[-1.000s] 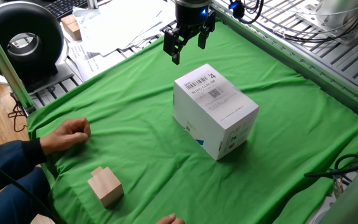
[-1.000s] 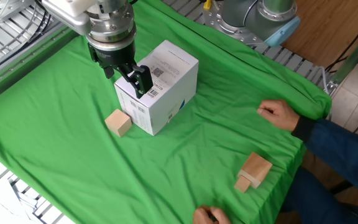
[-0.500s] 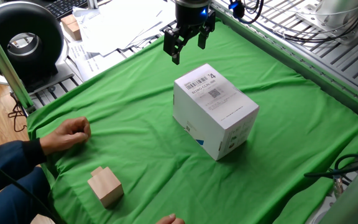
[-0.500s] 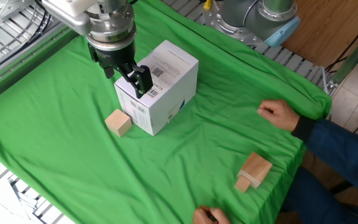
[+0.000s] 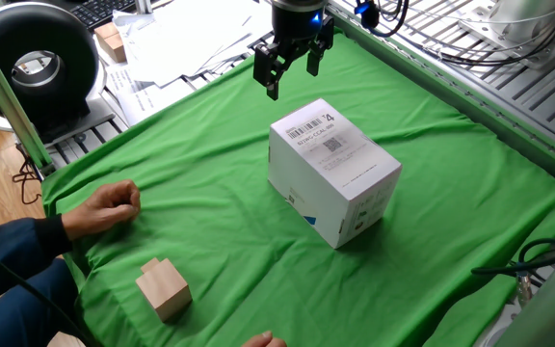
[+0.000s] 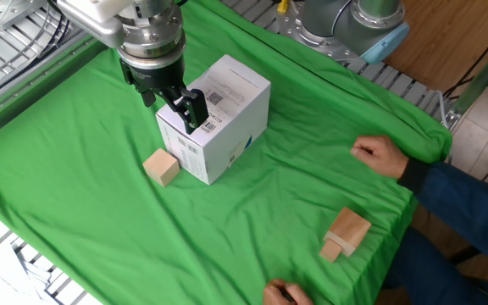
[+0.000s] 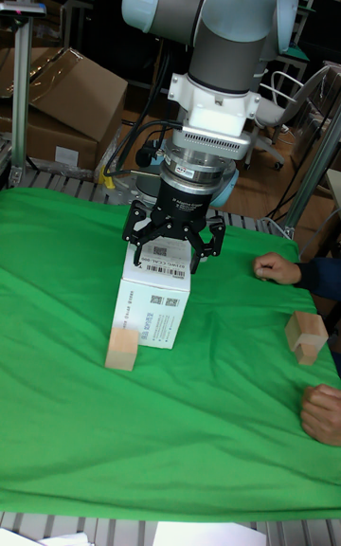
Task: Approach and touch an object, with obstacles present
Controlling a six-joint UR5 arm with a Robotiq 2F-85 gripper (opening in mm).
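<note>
A white cardboard box (image 5: pixel 333 169) (image 6: pixel 219 119) (image 7: pixel 153 309) with barcode labels stands in the middle of the green cloth. A small wooden block (image 6: pixel 162 166) (image 7: pixel 122 349) sits right beside one of its lower corners; the box hides it in one fixed view. My gripper (image 5: pixel 293 75) (image 6: pixel 172 103) (image 7: pixel 175 252) hangs open and empty above the cloth, just past the box's far top edge and apart from it. A larger notched wooden block (image 5: pixel 164 287) (image 6: pixel 346 233) (image 7: pixel 305 336) lies near the cloth's edge by the person.
A person's fist (image 5: pixel 114 205) (image 6: pixel 379 155) (image 7: pixel 277 268) rests on the cloth near the notched block, and a second hand (image 7: pixel 322 413) shows at the edge. Papers and another wooden block (image 5: pixel 111 40) lie off the cloth behind. Metal rails (image 5: pixel 509 87) border the cloth.
</note>
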